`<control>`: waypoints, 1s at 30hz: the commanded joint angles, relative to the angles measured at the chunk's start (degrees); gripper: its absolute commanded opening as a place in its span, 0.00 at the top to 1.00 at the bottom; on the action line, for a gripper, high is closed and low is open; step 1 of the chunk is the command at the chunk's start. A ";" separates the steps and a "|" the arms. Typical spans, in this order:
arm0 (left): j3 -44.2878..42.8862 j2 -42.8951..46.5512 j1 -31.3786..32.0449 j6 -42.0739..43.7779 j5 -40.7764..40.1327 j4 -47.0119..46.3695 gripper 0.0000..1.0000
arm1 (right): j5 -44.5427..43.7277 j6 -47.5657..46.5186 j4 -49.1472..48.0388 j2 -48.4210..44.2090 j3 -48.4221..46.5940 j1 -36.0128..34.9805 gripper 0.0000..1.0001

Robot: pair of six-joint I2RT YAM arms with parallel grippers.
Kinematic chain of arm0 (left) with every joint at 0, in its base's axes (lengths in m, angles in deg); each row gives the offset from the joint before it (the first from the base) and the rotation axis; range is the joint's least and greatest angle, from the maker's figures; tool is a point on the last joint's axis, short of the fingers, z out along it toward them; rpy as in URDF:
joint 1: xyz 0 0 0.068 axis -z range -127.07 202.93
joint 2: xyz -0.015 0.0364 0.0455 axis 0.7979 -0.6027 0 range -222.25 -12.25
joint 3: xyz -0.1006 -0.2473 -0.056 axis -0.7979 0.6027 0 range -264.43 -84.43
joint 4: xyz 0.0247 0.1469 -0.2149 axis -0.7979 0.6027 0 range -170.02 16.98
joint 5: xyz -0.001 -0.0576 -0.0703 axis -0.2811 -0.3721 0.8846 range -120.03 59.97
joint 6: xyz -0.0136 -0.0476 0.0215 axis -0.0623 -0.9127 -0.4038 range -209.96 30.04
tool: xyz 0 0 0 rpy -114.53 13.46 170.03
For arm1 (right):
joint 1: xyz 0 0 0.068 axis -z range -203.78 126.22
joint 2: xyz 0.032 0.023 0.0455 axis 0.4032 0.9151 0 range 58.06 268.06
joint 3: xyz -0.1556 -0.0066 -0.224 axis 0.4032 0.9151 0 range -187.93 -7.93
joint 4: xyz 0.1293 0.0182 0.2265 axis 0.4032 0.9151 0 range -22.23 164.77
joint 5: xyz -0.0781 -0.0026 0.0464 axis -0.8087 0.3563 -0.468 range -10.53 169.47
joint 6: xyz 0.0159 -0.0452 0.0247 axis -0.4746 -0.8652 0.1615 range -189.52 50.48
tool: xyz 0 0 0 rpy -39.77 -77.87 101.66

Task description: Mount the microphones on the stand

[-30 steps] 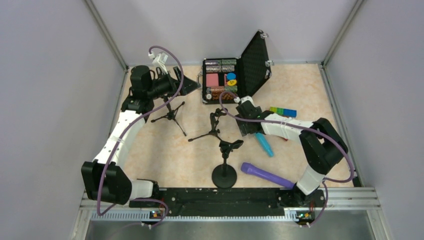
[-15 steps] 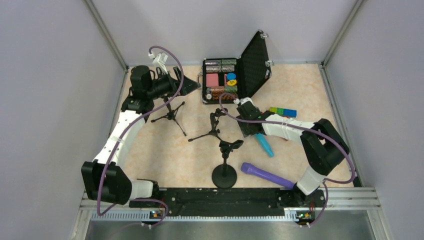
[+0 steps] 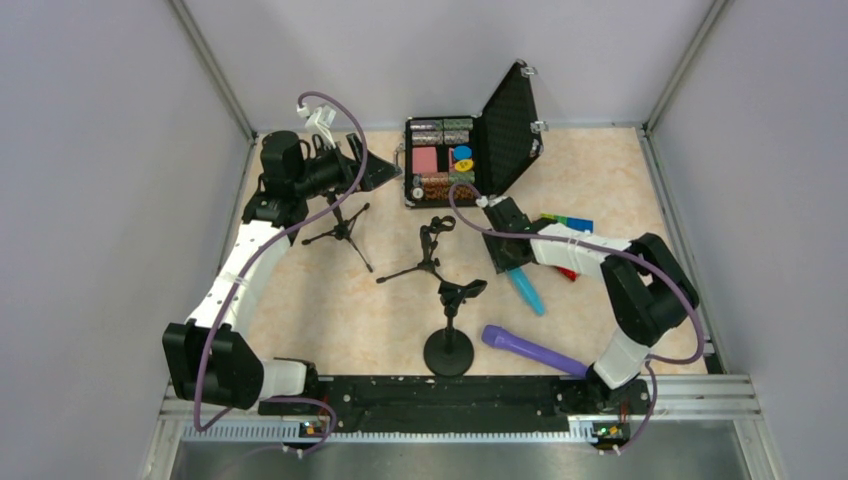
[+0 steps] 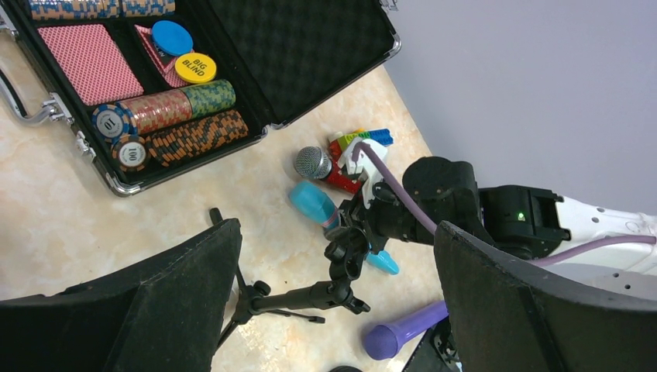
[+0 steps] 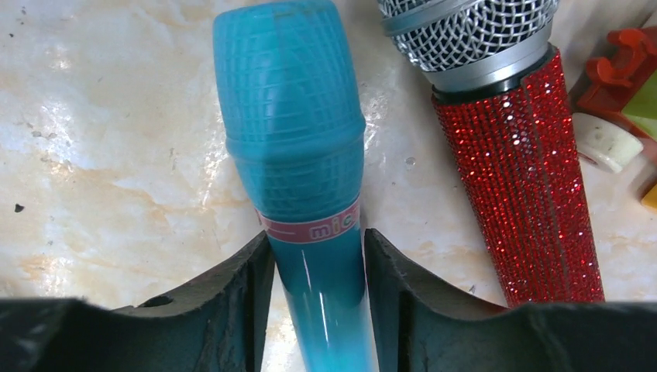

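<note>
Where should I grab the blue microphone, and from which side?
Grip the blue microphone on its slim handle just below the pink band, coming down from above, jaws across it: it lies flat, the head is wider, and the red microphone lies close alongside.

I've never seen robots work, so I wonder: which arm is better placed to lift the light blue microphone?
Right. The right gripper is closing its fingers around the blue microphone handle. The left gripper hangs open at the far back, well away from it.

The red microphone (image 5: 515,178) lies close beside the blue microphone (image 5: 294,139), leaving the right claw (image 5: 318,248) only a narrow gap between.
</note>
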 commanded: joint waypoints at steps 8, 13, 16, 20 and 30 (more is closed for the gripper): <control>0.06 2.31 0.05 1.58 -0.09 -1.61 0.02 | 4.14 -1.30 1.99 5.47 -4.06 2.40 0.73; 0.07 2.25 0.05 1.58 -0.07 -1.72 0.02 | 3.92 -1.46 1.57 4.70 -4.41 2.33 0.89; 0.06 2.24 0.05 1.66 -0.06 -1.70 0.02 | 3.73 -1.42 1.17 3.18 -4.77 2.37 0.92; 0.19 2.10 0.05 1.76 -0.16 -1.70 0.02 | 4.01 -1.43 -0.03 -0.30 -4.97 2.35 0.96; 0.31 2.31 0.05 1.71 -0.09 -1.85 0.02 | 5.96 -0.84 -5.37 -11.35 -3.34 2.36 1.00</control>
